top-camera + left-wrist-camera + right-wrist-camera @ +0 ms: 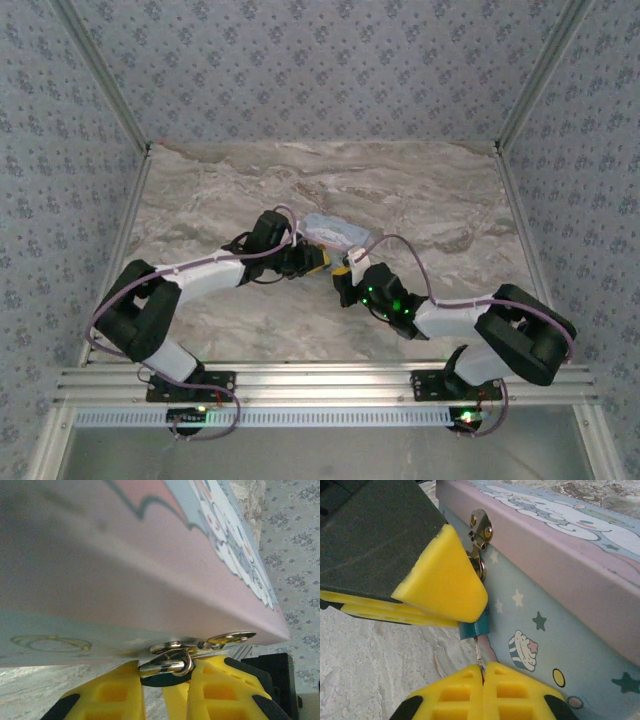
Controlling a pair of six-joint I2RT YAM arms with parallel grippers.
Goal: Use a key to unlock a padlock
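The right gripper has its yellow fingers pressed flat together on the thin metal shaft of the key. The key runs straight up from the tips to the underside of the padlock and seems to enter the teal body, though the joint is too small to be sure. The left gripper is clamped on the padlock from the sides, its pads flanking the dark body just under the silver shackle (one pad covers most of the lock in the right wrist view). The shackle hangs through the hasp on the front wall of the tin, which is pale blue with stars and has a pinkish lid. The tin stands near the middle of the table, with both grippers meeting at its near side.
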